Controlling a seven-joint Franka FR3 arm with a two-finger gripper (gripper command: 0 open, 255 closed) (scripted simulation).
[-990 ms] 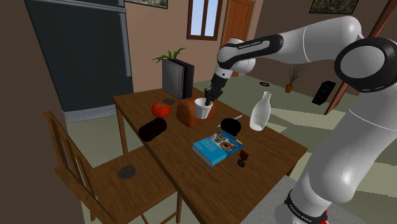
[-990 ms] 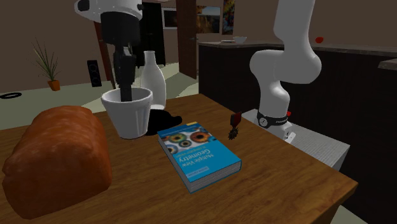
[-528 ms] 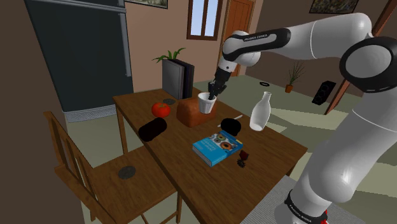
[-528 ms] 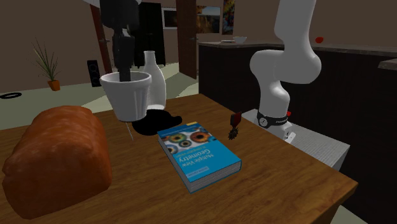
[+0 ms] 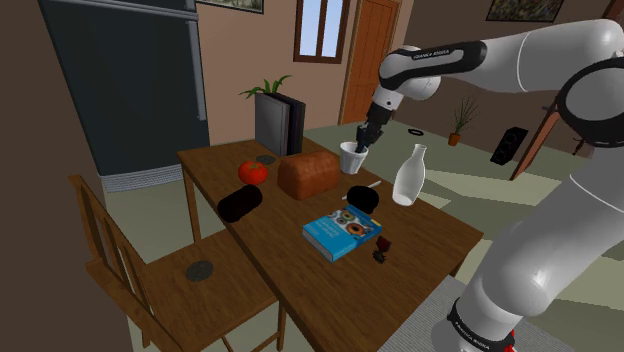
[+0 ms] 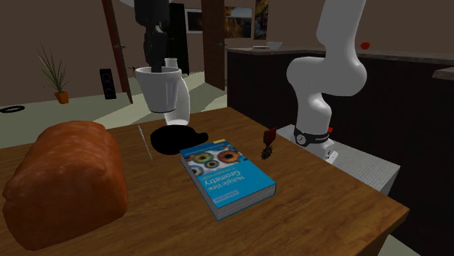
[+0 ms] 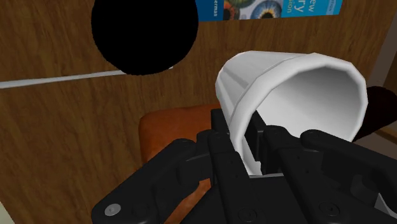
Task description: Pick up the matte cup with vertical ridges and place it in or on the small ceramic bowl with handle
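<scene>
Wooden table (image 5: 300,272) under you, and by the look of it you are in the carry step. Your fingers (image 7: 219,137) are almost closed, pinching the wall of the cup (image 7: 286,89) at its rim, one inside and one outside. The white ridged cup hangs well clear of the table, mouth up. The black bowl (image 6: 173,138) sits below it, near the long edge away from the chair (image 5: 150,270), with the book (image 6: 227,177) just beside it. I judge the cup to be close to the bowl but not yet centred over it. Next you need to line it up over the bowl's mouth, come down gently, and open only once the cup's base rests. Mind the bottle (image 5: 408,175) near that edge.
</scene>
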